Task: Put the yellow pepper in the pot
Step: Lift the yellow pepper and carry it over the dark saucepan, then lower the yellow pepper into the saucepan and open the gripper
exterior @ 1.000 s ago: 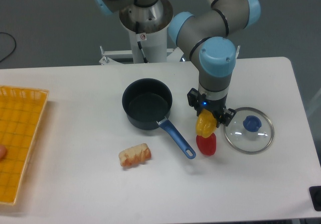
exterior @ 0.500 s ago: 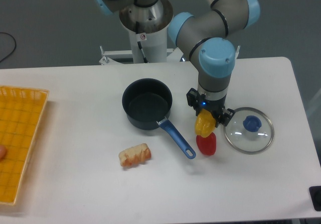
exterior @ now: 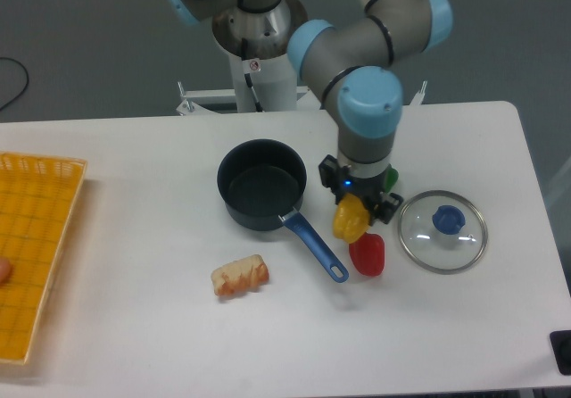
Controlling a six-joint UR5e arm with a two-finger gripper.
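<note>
The yellow pepper (exterior: pixel 350 219) hangs in my gripper (exterior: pixel 354 211), which is shut on it and holds it above the table, just right of the pot's blue handle (exterior: pixel 314 248). The pot (exterior: pixel 261 185) is a dark round saucepan, empty, standing left of the gripper with its handle pointing to the front right. The gripper's fingers are mostly hidden by the pepper and the wrist.
A red pepper (exterior: pixel 367 254) lies just below the held one. A green pepper (exterior: pixel 391 178) peeks out behind the wrist. A glass lid (exterior: pixel 442 230) with a blue knob lies to the right. A bread piece (exterior: pixel 240 275) lies in front. A yellow basket (exterior: pixel 36 246) is at far left.
The arm has moved left toward the pot, carrying the yellow pepper with it. The green pepper has come into view behind the wrist.
</note>
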